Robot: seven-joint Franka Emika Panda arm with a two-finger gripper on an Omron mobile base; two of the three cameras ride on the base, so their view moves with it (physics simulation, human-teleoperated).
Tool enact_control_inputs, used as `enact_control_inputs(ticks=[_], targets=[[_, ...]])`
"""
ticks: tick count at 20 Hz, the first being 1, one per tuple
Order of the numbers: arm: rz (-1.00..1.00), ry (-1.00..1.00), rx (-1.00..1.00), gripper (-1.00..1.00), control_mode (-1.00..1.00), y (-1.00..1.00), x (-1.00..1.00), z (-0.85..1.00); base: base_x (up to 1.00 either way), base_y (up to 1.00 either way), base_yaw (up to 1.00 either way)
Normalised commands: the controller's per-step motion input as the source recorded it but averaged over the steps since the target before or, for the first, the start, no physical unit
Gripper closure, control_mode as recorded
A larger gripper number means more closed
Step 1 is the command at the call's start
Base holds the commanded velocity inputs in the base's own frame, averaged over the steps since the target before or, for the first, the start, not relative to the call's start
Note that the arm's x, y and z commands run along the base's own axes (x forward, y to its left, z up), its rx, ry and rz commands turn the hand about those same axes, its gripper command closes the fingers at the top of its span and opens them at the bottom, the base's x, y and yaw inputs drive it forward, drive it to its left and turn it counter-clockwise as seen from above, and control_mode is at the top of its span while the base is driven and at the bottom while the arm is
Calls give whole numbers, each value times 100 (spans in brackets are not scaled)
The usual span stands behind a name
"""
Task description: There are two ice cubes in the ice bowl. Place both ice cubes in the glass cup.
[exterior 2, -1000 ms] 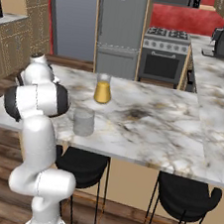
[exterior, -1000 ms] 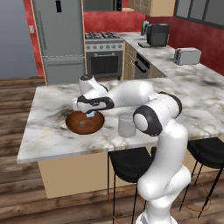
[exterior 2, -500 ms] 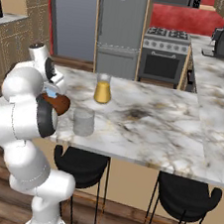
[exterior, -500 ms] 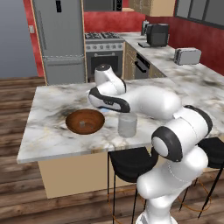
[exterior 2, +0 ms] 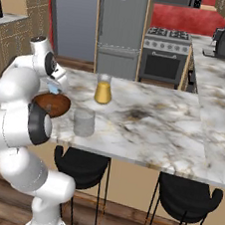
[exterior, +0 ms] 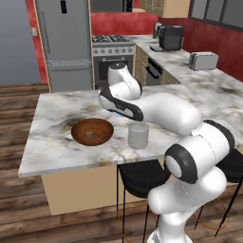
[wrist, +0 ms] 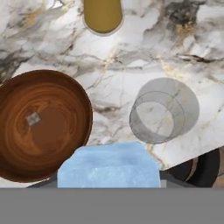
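Observation:
The ice bowl [exterior: 92,131] [exterior 2: 53,104] [wrist: 41,124] is wide and reddish-brown and sits on the marble counter. One small ice cube [wrist: 33,118] [exterior: 88,135] lies inside it. A second pale-blue ice cube [wrist: 109,166] [exterior 2: 52,84] is between the fingers of my gripper [wrist: 109,176] [exterior: 116,113], which is shut on it. The gripper hangs above the counter, over the gap between the bowl's rim and the glass cup. The clear glass cup [exterior: 138,135] [exterior 2: 83,122] [wrist: 162,111] stands upright to the right of the bowl.
A glass carafe of yellow juice [exterior 2: 103,89] [wrist: 103,15] stands behind the cup. The counter's front edge runs just past the cup, with black stools [exterior: 140,178] [exterior 2: 80,163] below it. Marble counter [exterior 2: 148,122] stretches away to the right.
The hand has lifted off the bowl and shifted right towards the cup, carrying one cube. The arm's elbow has swung round to the right.

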Motion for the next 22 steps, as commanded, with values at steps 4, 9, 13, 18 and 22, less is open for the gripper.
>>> enact_control_inputs(ticks=[4, 9, 13, 18, 22], targets=[[-2, 10, 0, 100, -100, -6, 0, 36, 0, 0, 0], [-1, 10, 2, 100, -100, -36, 0, 10, 0, 0, 0], [0, 2, 4, 100, -100, -56, -2, 0, 0, 0, 0], [-2, 1, 1, 100, -100, -26, 1, 0, 0, 0, 0], [0, 8, 5, 100, -100, -27, 13, 0, 0, 0, 0]])
